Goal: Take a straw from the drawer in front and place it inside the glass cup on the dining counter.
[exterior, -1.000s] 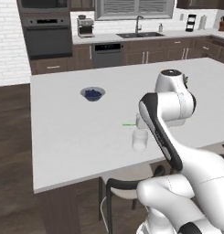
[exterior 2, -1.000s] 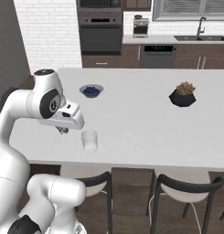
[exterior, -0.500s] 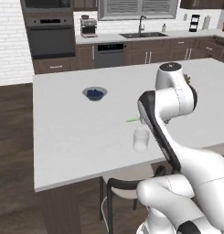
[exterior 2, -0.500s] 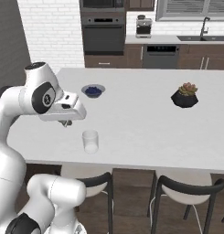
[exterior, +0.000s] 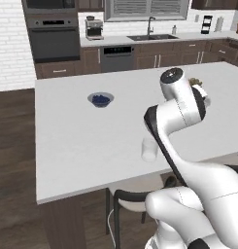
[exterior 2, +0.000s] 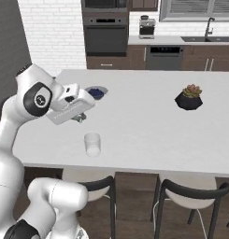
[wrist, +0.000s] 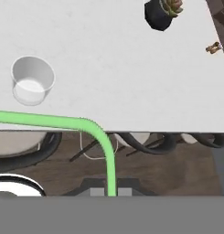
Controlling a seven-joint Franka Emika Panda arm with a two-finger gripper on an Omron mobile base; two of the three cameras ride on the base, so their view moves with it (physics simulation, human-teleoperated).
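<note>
Above the white dining counter [exterior 2: 148, 126], the claw [wrist: 111, 191] is pinched shut on the straw [wrist: 63, 122], holding it by one end. In the hand view the light-green straw rises from between the finger tips at 6 o'clock, bends sharply, and runs off toward 9 o'clock, passing just below the glass cup [wrist: 32, 80]. That bend is the straw's own fixed elbow; the piece is very light but holds its shape, so its free end moves with the hand.

In the right base view the glass cup [exterior 2: 92, 144] stands upright near the counter's front edge, at about 5 o'clock from the hand [exterior 2: 69, 109], close but apart from it. In the left base view the cup [exterior: 149, 149] sits just beside the arm's forearm. It looks empty; clear, thin-walled and small, it is likely easy to tip if the straw pushes on its rim.

A grip at the end leaves the long free part to go into the cup, which suits the task, though the bent straw makes aiming less sure. The straw's skin looks smooth and could slip or twist in a tight pinch. A small bowl [exterior 2: 96, 92] with blue contents and a potted plant [exterior 2: 189, 97] stand well apart from the cup.
</note>
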